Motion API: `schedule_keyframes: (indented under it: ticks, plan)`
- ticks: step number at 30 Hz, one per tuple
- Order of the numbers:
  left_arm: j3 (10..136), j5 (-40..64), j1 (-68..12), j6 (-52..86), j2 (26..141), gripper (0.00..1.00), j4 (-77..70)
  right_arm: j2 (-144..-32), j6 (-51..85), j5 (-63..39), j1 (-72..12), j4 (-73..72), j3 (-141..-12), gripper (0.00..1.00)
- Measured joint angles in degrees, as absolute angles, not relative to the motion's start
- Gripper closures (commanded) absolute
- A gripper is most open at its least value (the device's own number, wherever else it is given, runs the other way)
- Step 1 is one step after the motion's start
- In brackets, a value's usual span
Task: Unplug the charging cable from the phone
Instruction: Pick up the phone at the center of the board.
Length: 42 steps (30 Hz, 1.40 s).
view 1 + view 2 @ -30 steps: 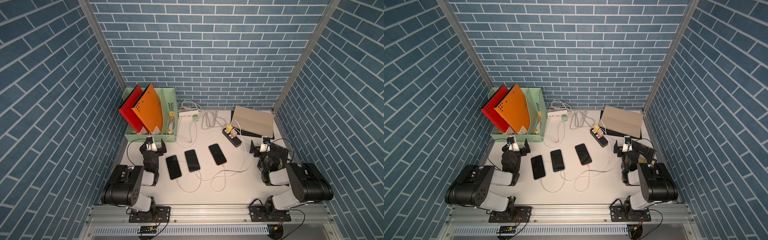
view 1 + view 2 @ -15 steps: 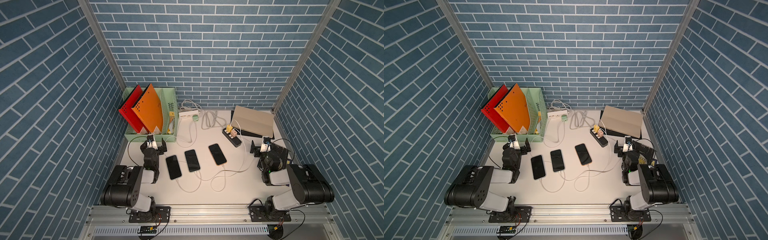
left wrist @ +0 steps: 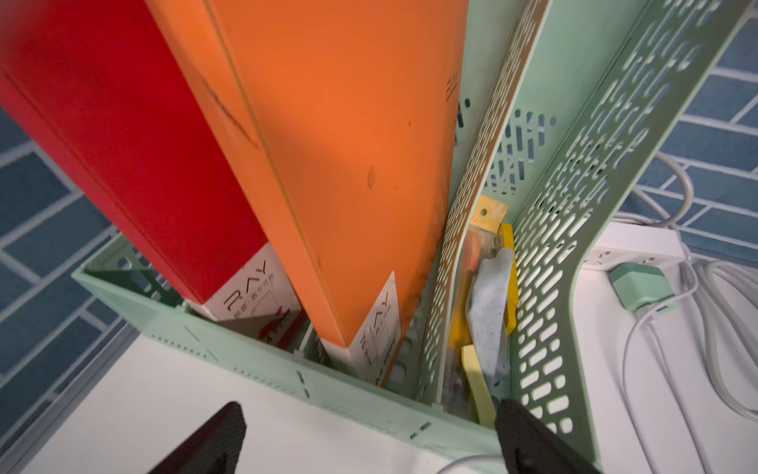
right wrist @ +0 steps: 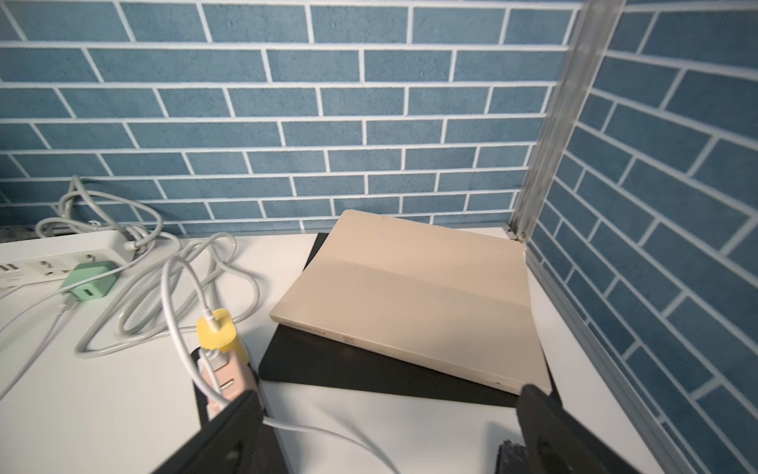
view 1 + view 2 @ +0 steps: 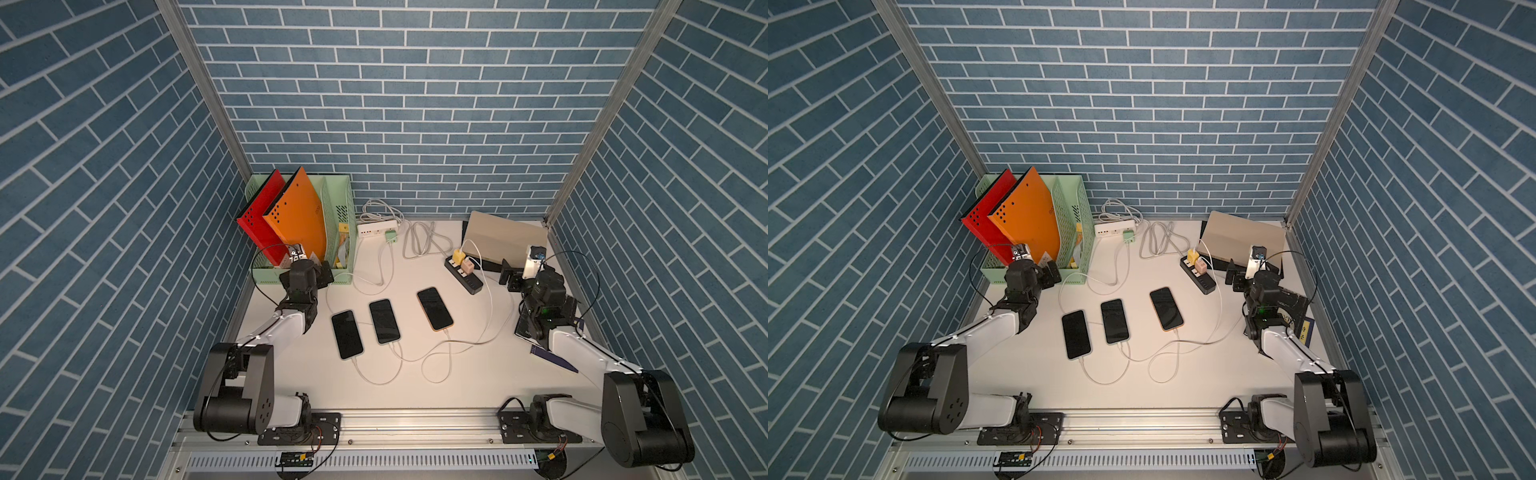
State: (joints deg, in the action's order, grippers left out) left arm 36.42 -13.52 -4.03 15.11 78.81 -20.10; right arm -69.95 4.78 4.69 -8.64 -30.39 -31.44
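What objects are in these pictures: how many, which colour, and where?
Black-screened smartphones: 3, one orange-edged, table centre.
Thin charging cables: 3, white, one in each phone.
Perforated plastic file rack: 1, mint green, back left.
Stiff folders: 2, red and orange, in the rack.
Power strips: 2, white at back, black right of centre.
Chargers: 3, green in white strip; yellow, pink in black strip.
Coiled cord: 1, grey, between strips.
Flat box: 1, beige, back right, on black slab.
Left gripper: 1, black, open, facing rack.
Right gripper: 1, black, open, near black strip.

3 dark phones (image 5: 384, 321) lie flat, white cables (image 5: 473, 343) plugged.
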Motion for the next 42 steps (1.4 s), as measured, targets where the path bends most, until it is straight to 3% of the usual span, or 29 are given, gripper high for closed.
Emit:
schedule_keyframes:
  ticks: [17, 34, 42]
  plan:
    - [33.58, -8.75, -5.23, 26.83, 58.98, 0.0, -2.59, -82.15, 8.97, 3.75, -30.17, 12.51, -58.74, 0.01]
    - [33.74, -2.5, -5.26, 27.79, 54.74, 0.0, 5.13, -100.29, 16.73, -0.51, -40.27, 23.46, -67.42, 0.0]
    - [33.43, -0.54, -5.26, 28.82, 54.63, 0.0, 4.82, -104.92, 16.75, 1.04, -41.3, 25.12, -67.7, 0.0]
